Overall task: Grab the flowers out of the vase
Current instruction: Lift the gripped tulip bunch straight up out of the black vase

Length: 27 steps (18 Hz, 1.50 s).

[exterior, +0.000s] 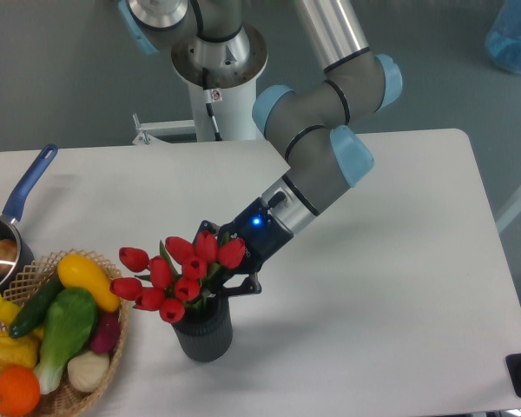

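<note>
We see the bunch of red closed tulip buds with green stems and leaves (178, 274) standing in the small dark grey ribbed cylindrical vase (204, 332), their heads fanning out above its mouth and leaning toward the round wicker basket of colourful vegetables (48, 334). The vase stands upright on the white table (391, 287), just beside the basket's rim and apart from it.

The black two-finger gripper (221, 274) of the grey and light-blue arm (317, 148) reaches in from the side of the vase away from the basket, right above the vase's mouth. Its fingers sit against the stems just under the buds, and they appear drawn in around the bunch, though buds and leaves hide the contact itself, so we cannot tell for sure whether the grip is tight. A small blue light glows on the wrist behind the gripper.

Beyond the basket, on its far side from the vase, a blue-handled steel saucepan (9, 230) sits at the table's edge, partly cut off by the frame.
</note>
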Tool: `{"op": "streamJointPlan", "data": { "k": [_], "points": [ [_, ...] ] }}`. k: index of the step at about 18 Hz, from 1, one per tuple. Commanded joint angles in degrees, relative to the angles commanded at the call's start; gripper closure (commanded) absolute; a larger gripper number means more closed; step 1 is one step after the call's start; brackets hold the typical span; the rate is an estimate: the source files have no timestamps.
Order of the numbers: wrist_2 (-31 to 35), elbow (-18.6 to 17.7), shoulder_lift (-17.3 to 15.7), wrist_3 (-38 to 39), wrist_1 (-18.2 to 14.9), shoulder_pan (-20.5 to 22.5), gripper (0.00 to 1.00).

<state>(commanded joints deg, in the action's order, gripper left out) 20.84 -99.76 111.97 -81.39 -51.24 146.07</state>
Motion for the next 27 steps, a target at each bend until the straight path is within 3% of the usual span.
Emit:
{"op": "streamJointPlan", "data": {
  "k": [10, 17, 23, 27],
  "points": [
    [-2.11, 1.32, -0.96, 0.61, 0.00, 0.61, 0.82],
    [-2.03, 1.41, -5.18, 7.02, 0.00, 0.70, 0.82],
    [-2.12, 1.58, -6.76, 9.66, 0.00, 1.32, 0.82],
    [-2.12, 1.67, -9.66, 15.55, 0.00, 2.46, 0.82]
  ]
}}
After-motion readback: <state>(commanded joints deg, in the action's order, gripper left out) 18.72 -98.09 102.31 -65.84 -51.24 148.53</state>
